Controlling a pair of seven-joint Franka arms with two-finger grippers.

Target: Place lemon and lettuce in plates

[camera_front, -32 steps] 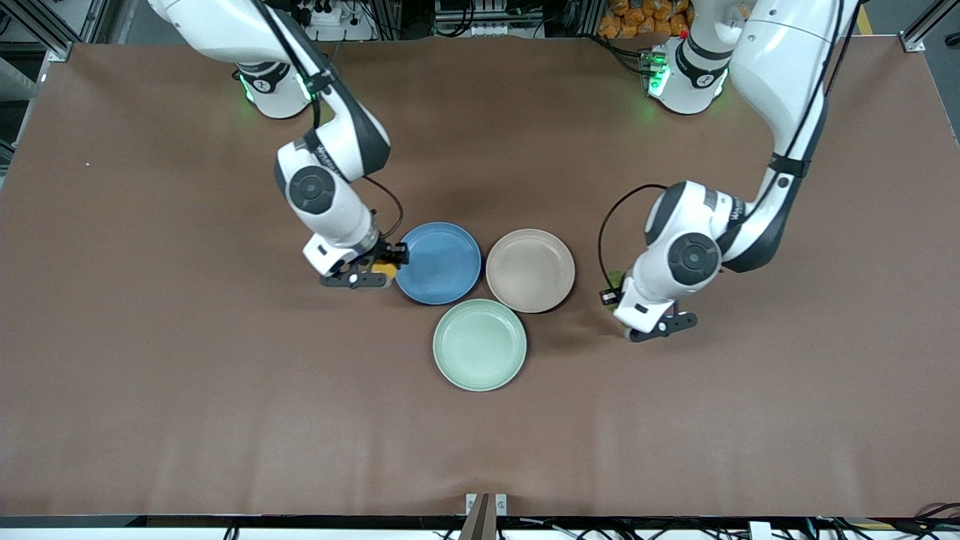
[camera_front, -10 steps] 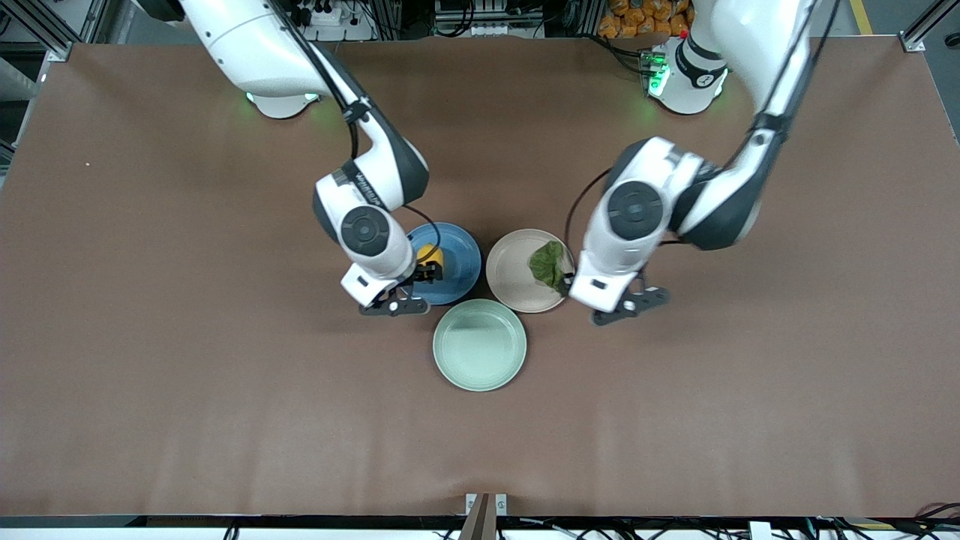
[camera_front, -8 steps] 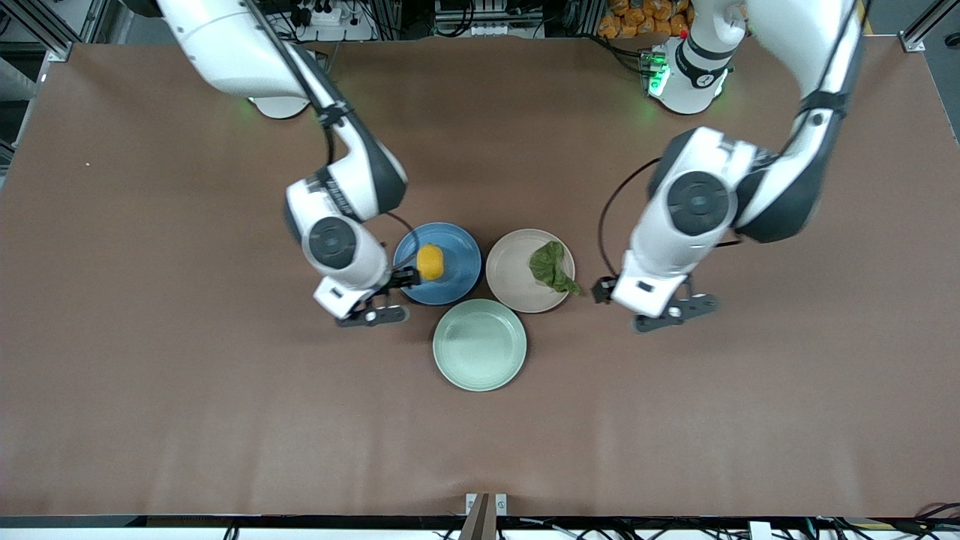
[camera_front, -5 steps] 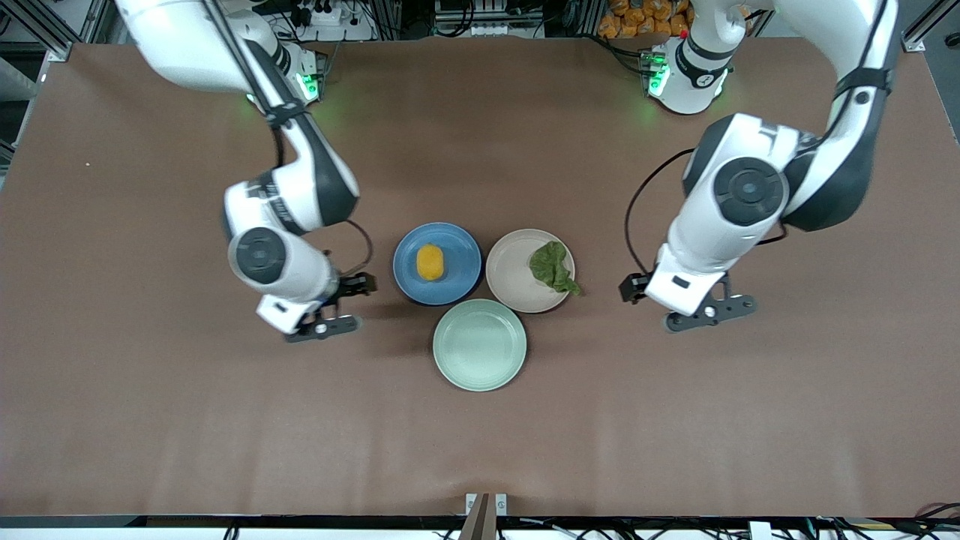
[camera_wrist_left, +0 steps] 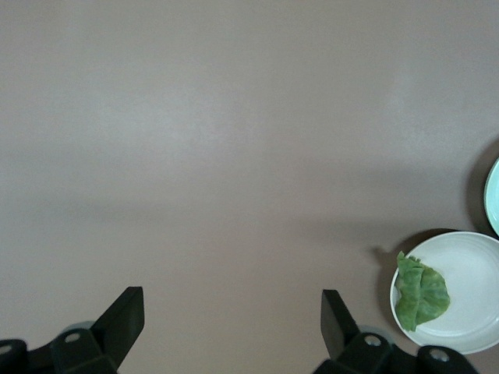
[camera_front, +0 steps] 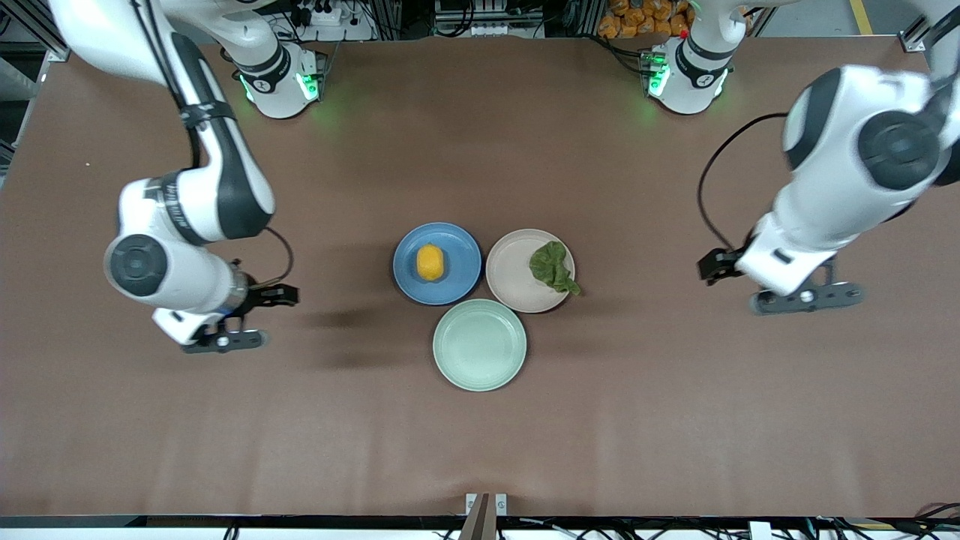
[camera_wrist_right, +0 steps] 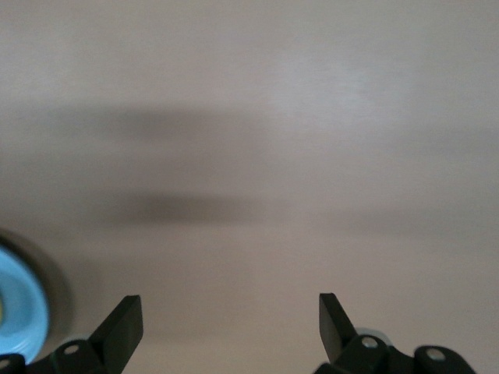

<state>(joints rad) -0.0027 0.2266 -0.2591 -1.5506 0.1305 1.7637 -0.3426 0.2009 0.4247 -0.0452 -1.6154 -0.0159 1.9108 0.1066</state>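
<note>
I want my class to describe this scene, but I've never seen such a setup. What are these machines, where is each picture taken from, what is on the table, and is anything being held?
Two white robot arms stand at a brown table. One picture looks down from above; the other two come from cameras on each arm's wrist. The lemon lies in the blue plate, the lettuce on the beige-pink plate, its tail over the rim. A mint-green plate has nothing in it. The left gripper and right gripper are open, holding nothing, over bare table toward their own ends.

No readable text, label, brand or number anywhere — arms, plates and table alike unmarked
</note>
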